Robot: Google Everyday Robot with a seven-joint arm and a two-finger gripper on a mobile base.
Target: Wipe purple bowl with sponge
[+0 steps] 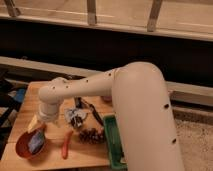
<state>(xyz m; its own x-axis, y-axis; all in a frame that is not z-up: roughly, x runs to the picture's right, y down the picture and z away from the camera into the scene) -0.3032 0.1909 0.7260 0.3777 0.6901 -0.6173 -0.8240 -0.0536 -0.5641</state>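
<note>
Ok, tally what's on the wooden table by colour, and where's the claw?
Orange-red: 2, bowl and thin stick
Blue-grey: 1, sponge in that bowl
Blue-white: 1, crumpled item
Green: 1, tray
Brown: 1, knobbly cluster
Yellow: 0 in view
Purple: 1, bowl partly hidden behind the arm
Total: 7 I can make out
Claw: above the table's left end, near the orange-red bowl.

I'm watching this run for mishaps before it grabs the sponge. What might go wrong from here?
1. The gripper hangs just above the orange bowl with the sponge in it; coming down, it may catch the rim and tip it.
2. That bowl sits near the table corner, so a shove might slide it off.
3. A purple bowl partly shows behind the arm; the arm may bump it.
</note>
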